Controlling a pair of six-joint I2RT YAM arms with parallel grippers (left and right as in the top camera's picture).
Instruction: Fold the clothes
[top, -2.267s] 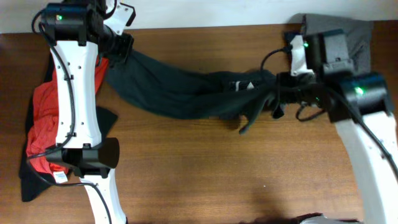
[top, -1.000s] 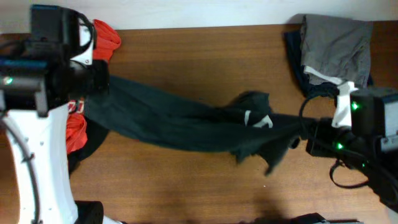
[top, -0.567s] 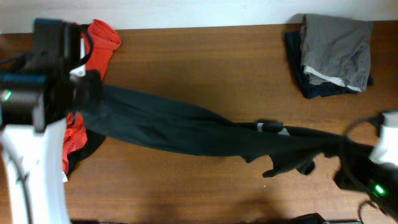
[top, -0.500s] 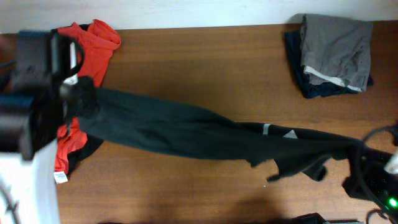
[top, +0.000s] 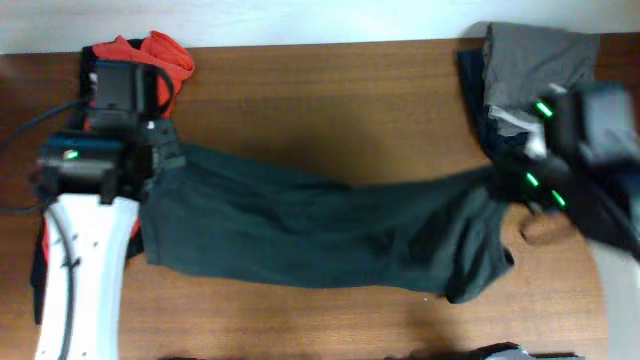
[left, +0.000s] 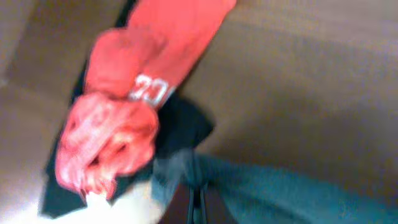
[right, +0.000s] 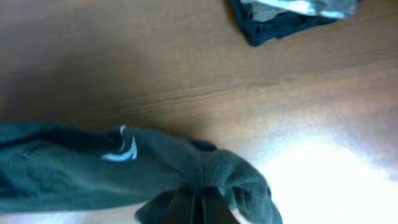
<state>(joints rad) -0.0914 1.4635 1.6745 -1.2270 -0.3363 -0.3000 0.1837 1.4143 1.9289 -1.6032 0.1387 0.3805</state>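
Note:
The dark charcoal T-shirt (top: 320, 225) hangs stretched across the middle of the table between my two grippers. My left gripper (top: 158, 158) is shut on its left end; in the left wrist view the fingers (left: 198, 208) pinch the dark cloth (left: 280, 193). My right gripper (top: 505, 185) is shut on its right end; in the right wrist view the fingers (right: 199, 208) pinch bunched dark cloth (right: 74, 168) with a white mark. The red T-shirt (top: 150, 55) with white letters (left: 124, 93) lies crumpled at the far left, partly under my left arm.
A folded stack of grey and dark navy clothes (top: 540, 70) lies at the back right corner; it also shows in the right wrist view (right: 292, 15). Another dark garment (left: 62, 193) lies under the red one. The wooden table (top: 330, 100) shows bare brown surface behind the shirt.
Both arms swung the dark shirt toward the front, then back. It has spread from a twisted rope into a wider sheet. The right gripper has moved up beside the folded stack.

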